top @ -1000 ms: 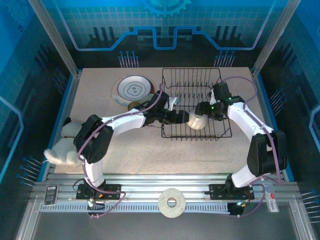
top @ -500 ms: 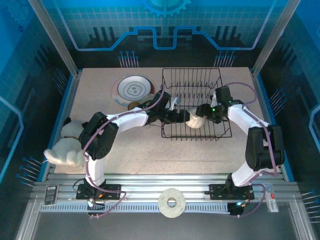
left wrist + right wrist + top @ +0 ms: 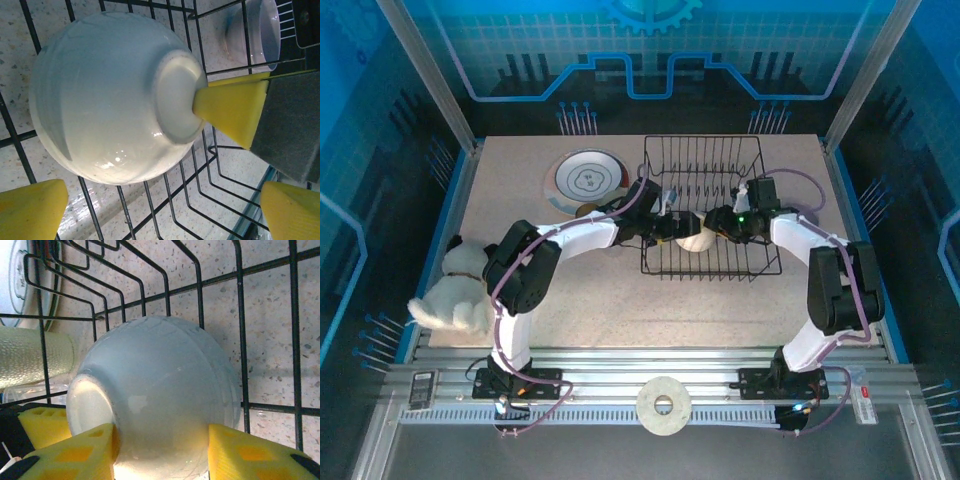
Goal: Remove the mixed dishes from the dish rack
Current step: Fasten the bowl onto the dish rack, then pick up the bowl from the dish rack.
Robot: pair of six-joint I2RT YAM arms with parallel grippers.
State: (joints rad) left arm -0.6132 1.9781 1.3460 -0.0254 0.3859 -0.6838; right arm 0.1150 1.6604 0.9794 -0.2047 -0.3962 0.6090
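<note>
A pale white bowl [image 3: 694, 238] lies on its side inside the black wire dish rack [image 3: 705, 141]. In the right wrist view my right gripper [image 3: 162, 452] has both yellow fingers pressed against the bowl [image 3: 155, 385], one at its foot ring and one on its flank. One of those fingers [image 3: 232, 110] touches the foot of the bowl [image 3: 105, 95] in the left wrist view. My left gripper [image 3: 160, 212] stands wide open just below the bowl, with only rack wires [image 3: 200, 165] between its tips. A second small bowl [image 3: 255, 30] stands on the table right of the rack.
A floral plate [image 3: 588, 179] and a small brown cup [image 3: 587, 212] sit on the table left of the rack. A clear textured glass [image 3: 30, 357] and a plate edge [image 3: 20, 285] show beyond the bowl. A white plush toy [image 3: 450, 300] lies at the table's left edge.
My right gripper has closed in on the bowl while my left gripper has opened wider and let it go. My right gripper and the bowl have shifted slightly toward the left of the rack.
</note>
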